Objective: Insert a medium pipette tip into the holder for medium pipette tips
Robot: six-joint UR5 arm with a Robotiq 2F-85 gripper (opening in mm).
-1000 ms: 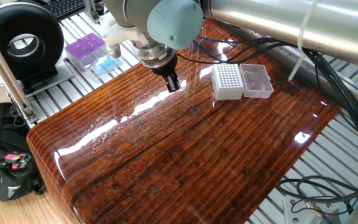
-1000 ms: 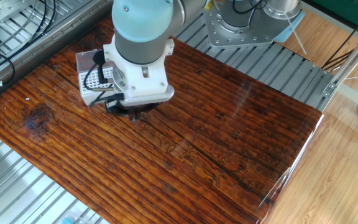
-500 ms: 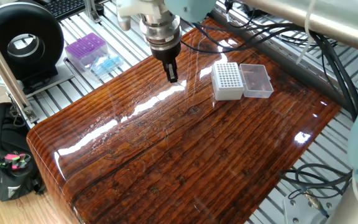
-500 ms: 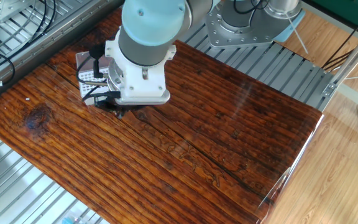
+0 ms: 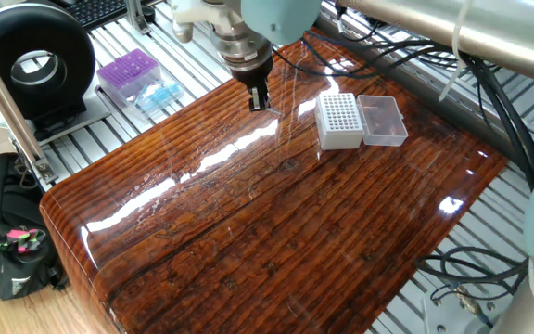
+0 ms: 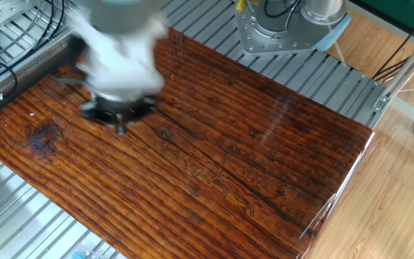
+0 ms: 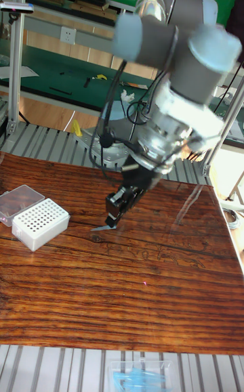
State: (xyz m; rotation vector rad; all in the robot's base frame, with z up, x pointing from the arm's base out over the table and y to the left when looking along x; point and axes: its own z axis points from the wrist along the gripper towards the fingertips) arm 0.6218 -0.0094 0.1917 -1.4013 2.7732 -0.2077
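The holder for medium pipette tips point(image 5: 337, 122) is a white box with a grid of holes; its clear lid point(image 5: 383, 121) lies open beside it. The tall fixed view has the holder point(image 7: 41, 224) at the left. My gripper point(image 5: 259, 99) hangs well above the wooden table, left of the holder and a short way from it. Its fingers are closed on the medium pipette tip point(image 7: 100, 228), a thin grey sliver that sticks out sideways from the fingertips towards the holder. In the other fixed view the gripper point(image 6: 120, 124) is blurred by motion and the arm hides the holder.
A purple tip box point(image 5: 128, 71) and a light-blue pack point(image 5: 158, 96) lie on the slatted metal bench beyond the table's left edge. A black round device point(image 5: 33, 65) stands at far left. Cables run behind the holder at the back right.
The gripper has moved steadily towards the table's far edge, nearer the holder's side, and is still moving fast. Its fingers have stayed shut.
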